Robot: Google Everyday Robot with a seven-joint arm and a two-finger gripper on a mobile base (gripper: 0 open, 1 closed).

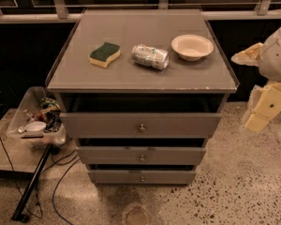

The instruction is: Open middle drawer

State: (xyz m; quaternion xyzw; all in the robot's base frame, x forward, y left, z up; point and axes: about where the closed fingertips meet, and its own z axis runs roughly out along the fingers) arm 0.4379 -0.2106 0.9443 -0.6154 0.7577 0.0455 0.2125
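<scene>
The pincer (259, 115) hangs at the right edge of the frame, below the arm's rounded pale shell (277, 55) and well apart from the cabinet; it grips nothing, and it is fully open. The middle drawer (178, 155) sits in the lower centre of the frame, the second of three grey fronts, with its small round metal knob (142, 158) in the middle of the front. Above it, the top drawer (187, 124) stands pulled forward, with a dark gap under the table (131, 76). A thin dark gap also separates the middle drawer from the fronts above and below it. Beneath, the bottom drawer (178, 176) shows the narrowest strip of front, and the three fronts step back from top to bottom. On the table, in the upper centre, three things lie in a row, each apart from the next: a green and yellow sponge (105, 54) to the left, a crushed silver can (151, 56) on its side in the middle, and a pale empty bowl (192, 47) to the right. At the left of the frame, a clear plastic bin (23, 116) holds mixed clutter. Dark cables (56, 191) trail over the speckled floor (234, 191) at lower left.
</scene>
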